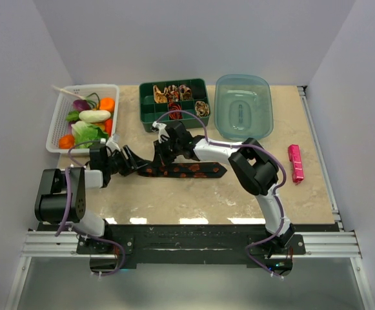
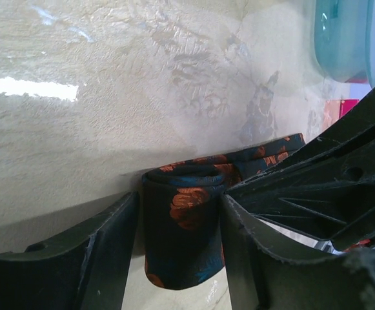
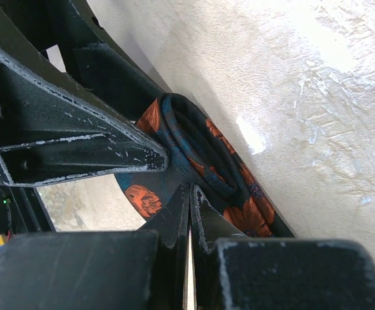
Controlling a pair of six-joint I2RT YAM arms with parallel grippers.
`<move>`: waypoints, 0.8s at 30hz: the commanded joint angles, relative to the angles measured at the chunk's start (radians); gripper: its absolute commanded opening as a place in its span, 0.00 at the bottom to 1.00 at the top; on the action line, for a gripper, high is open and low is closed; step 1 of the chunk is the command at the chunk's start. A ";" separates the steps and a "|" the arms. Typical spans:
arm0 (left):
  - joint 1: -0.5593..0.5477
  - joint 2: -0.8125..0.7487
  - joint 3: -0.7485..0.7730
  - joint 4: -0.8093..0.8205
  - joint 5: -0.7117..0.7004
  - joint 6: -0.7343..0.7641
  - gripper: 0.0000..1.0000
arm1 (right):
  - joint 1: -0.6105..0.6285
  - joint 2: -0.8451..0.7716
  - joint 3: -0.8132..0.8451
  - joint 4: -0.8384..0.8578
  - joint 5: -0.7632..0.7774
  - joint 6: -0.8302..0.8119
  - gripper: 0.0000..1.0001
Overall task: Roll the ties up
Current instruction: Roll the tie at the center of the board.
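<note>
**Item: black tie, part-rolled, under both my grippers**

Location. The black tie [image 1: 197, 170] with orange-red spots lies flat on the table [image 1: 174, 201], in front of my two bases and running left to right. Its pointed wide end faces right. Its left end is wound into a short coil that stands on edge.

Left gripper [image 2: 181, 200]. My jaws stand apart with the coil between them. One finger [image 2: 106, 255] lies against the coil's left flank and the other against its right, so the fabric fills the gap. I count this as a grip on the rolled end.

Right gripper [image 3: 191, 190]. My fingers are pressed together with only a hairline slit between them. Their tips rest on the tie just beside the coil. I cannot tell whether any cloth is pinched in the slit.

Other stock:
- Rolled ties [image 1: 174, 92] in tan, red and dark sit in the compartments of a green box [image 1: 145, 111] at the far middle of the table.
- A white basket [image 1: 55, 126] holding toy vegetables stands at the far left.
- A clear blue-green tub [image 1: 221, 111] stands just right of the green box.
- A small pink bar [image 1: 295, 163] lies near the right edge, well apart from the tie.
</note>
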 commanded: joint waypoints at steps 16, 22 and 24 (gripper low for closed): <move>-0.037 -0.011 0.006 -0.222 -0.066 0.052 0.64 | -0.007 -0.007 -0.012 -0.044 0.057 -0.044 0.00; -0.045 -0.009 -0.019 -0.175 -0.057 0.040 0.58 | -0.007 -0.036 -0.031 -0.023 0.043 -0.047 0.00; -0.055 0.004 -0.017 -0.148 -0.048 0.036 0.53 | -0.005 -0.034 -0.031 -0.014 0.031 -0.046 0.00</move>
